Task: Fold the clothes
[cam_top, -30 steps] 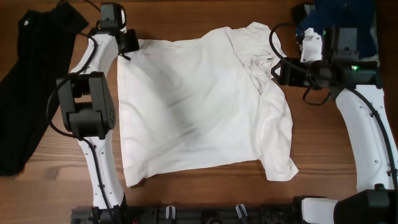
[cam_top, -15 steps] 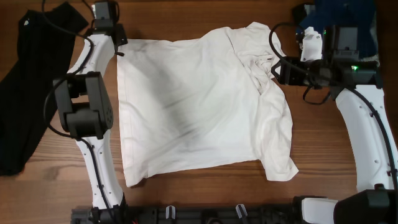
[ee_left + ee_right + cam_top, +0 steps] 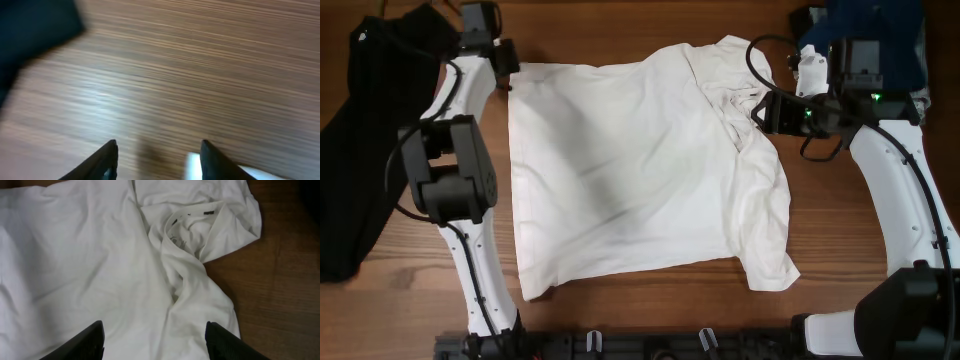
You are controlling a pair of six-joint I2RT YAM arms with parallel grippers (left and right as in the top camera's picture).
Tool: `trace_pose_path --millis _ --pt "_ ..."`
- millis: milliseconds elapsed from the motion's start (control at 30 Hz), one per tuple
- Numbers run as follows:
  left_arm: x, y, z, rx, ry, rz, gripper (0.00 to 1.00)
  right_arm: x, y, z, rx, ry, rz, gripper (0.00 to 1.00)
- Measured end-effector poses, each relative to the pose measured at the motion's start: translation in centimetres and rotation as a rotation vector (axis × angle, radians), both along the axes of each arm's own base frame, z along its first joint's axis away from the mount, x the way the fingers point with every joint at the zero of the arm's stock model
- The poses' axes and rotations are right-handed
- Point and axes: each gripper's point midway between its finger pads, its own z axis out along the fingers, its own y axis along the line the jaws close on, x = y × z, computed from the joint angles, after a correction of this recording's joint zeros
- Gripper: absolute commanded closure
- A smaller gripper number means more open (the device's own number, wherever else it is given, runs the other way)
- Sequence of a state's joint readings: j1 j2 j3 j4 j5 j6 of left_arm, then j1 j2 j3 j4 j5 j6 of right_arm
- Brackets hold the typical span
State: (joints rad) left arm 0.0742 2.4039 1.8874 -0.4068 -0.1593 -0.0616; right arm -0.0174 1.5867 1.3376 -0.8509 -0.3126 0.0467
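The white T-shirt [image 3: 640, 170] lies spread on the wooden table, plain side up, no lettering showing. Its collar and a bunched sleeve lie at the upper right [image 3: 735, 95]. My left gripper [image 3: 506, 72] is open and empty just off the shirt's upper left corner; in the left wrist view [image 3: 159, 162] its fingers hang over bare wood with a sliver of white shirt [image 3: 192, 167] by the right finger. My right gripper [image 3: 760, 110] is open and empty above the shirt's collar area; the right wrist view [image 3: 155, 340] shows the collar [image 3: 187, 230] ahead of the fingers.
A long black garment [image 3: 365, 130] lies along the left edge, also at the top left of the left wrist view [image 3: 35, 25]. Folded navy-blue clothes [image 3: 875, 30] sit at the upper right corner behind the right arm.
My left gripper has moved up and left, off the shirt's upper left corner onto bare wood. The right gripper has lowered slightly over the collar.
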Motion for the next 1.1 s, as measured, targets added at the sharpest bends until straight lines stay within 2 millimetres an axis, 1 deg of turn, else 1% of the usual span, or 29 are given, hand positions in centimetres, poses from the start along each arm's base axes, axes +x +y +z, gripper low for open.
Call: trace_pose_path --millis 67,133,300,500,700,733,833,900,1000,1100 --pt "0.2 -1.9 -0.1 -0.036 -0.002 -0.047 0.47 0.0 0.0 0.0 0.000 0.000 0.000 0.35" --pt "0.2 -3.0 -0.2 -0.064 0.003 -0.075 0.47 0.0 0.0 0.0 0.000 0.000 0.000 0.35" --pt "-0.4 -3.5 -0.7 -0.091 0.034 -0.091 0.49 0.0 0.0 0.0 0.000 0.000 0.000 0.35" --pt "-1.3 -4.3 -1.4 -0.115 0.081 -0.117 0.46 0.0 0.0 0.0 0.000 0.001 0.000 0.35" --pt "-1.7 -5.5 -1.7 -0.121 0.103 -0.148 0.51 0.0 0.0 0.0 0.000 0.001 0.000 0.35" --pt "-1.8 -5.6 -1.8 -0.123 0.107 -0.152 0.53 0.0 0.0 0.0 0.000 0.001 0.000 0.35" --pt "-1.9 -5.7 -2.1 -0.126 0.115 -0.154 0.67 0.0 0.0 0.0 0.000 0.001 0.000 0.35" --pt "-1.9 -5.7 -2.2 -0.122 0.117 -0.159 0.76 0.0 0.0 0.0 0.000 0.001 0.000 0.35" --pt "-1.8 -5.6 -2.3 -0.117 0.118 -0.160 0.87 0.0 0.0 0.0 0.000 0.002 0.000 0.35" --pt "-1.7 -5.5 -2.4 -0.113 0.117 -0.159 0.96 -0.1 0.0 0.0 0.000 0.005 0.000 0.35"
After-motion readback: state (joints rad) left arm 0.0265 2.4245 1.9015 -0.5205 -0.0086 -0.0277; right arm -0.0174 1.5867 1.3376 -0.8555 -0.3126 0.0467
